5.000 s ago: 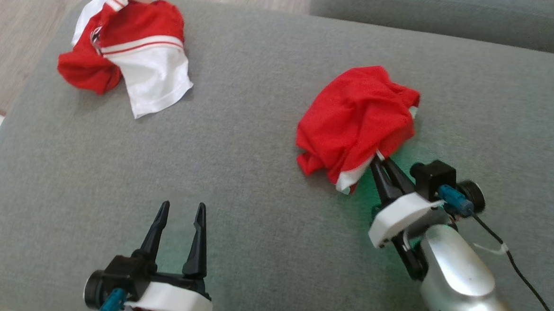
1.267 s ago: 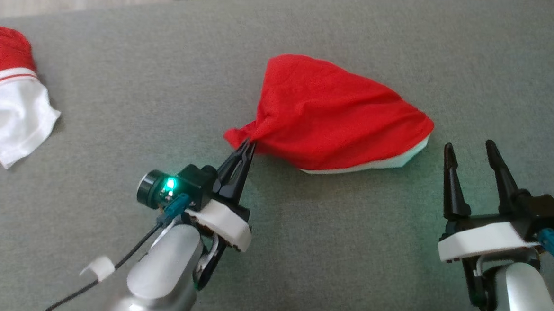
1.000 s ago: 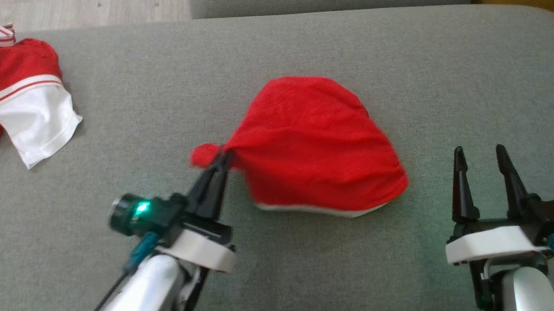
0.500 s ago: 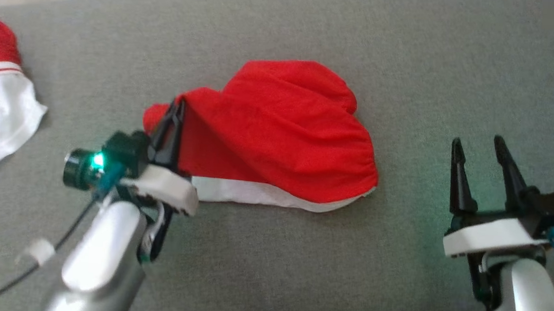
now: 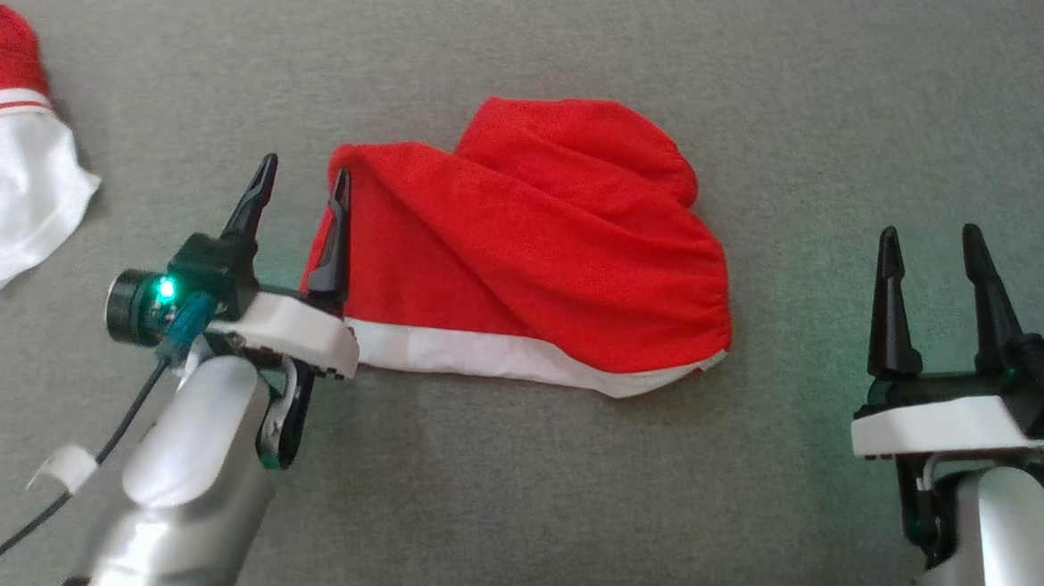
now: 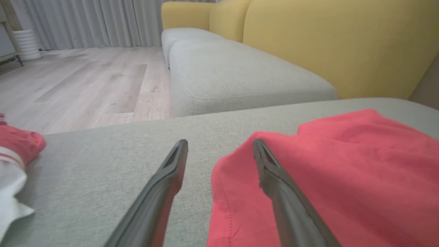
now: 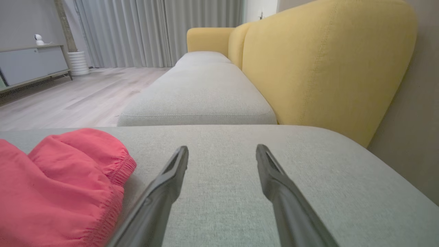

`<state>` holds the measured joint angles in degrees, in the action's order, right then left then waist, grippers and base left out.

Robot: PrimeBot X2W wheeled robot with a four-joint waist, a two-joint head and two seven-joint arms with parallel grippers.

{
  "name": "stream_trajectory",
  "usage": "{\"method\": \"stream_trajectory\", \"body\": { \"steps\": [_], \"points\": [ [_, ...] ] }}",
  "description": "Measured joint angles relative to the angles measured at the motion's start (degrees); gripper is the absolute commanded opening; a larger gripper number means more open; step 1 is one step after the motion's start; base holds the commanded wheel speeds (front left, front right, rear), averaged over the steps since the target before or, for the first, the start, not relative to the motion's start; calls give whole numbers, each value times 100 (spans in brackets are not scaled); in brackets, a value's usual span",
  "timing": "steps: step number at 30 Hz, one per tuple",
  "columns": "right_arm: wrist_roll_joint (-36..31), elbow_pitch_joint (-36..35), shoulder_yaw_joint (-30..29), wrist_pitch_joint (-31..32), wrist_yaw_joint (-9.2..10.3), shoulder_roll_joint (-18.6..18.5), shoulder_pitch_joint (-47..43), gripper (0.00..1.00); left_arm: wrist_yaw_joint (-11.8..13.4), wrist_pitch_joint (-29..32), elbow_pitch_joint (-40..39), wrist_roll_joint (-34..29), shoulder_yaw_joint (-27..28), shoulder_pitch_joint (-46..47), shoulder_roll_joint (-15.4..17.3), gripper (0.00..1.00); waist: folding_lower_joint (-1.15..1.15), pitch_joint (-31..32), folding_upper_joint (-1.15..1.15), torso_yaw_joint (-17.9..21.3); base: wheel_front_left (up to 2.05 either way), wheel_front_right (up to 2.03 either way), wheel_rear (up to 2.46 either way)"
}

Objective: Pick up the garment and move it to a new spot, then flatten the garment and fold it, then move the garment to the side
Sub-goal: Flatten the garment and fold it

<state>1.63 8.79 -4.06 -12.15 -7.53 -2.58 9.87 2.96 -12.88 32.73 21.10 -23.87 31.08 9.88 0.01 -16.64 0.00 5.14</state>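
The red garment [image 5: 533, 258] lies on the grey cushion [image 5: 512, 489] about mid-scene. Its long axis runs left to right, with a white band along the near edge and a bunched lobe on the far side. The left pincer [image 5: 305, 167] is the nearer one: open and holding nothing, it straddles the garment's left edge, one jaw over red cloth and the other over bare cushion. The right pincer [image 5: 930, 230], also open and empty, sits apart from the gathered right end. Both forearms reach in from the near side, low, pointing toward the far side. Flattening likely wants each pincer working its own end.
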Motion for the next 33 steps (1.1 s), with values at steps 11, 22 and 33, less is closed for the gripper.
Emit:
{"method": "stream_trajectory", "body": {
  "steps": [11, 22, 33],
  "points": [
    [-231, -9, -82, -53, 0, 0, -168, 100, 13, -156, -1178, 164, 272, -1518, -60, 100, -1, 542, 0, -493, 0, 0, 0],
    [-42, 156, 66, -53, 0, 1, -1144, 100, 64, -157, -1829, 274, 387, -2994, -216, 100, -2, 1324, 0, -721, 0, 0, 0],
    [119, 304, 416, -54, 0, 3, -1456, 100, 116, -157, -1968, 364, 482, -3372, -240, 100, -1, 1780, 0, -703, 0, 0, 0]
  ]
}}
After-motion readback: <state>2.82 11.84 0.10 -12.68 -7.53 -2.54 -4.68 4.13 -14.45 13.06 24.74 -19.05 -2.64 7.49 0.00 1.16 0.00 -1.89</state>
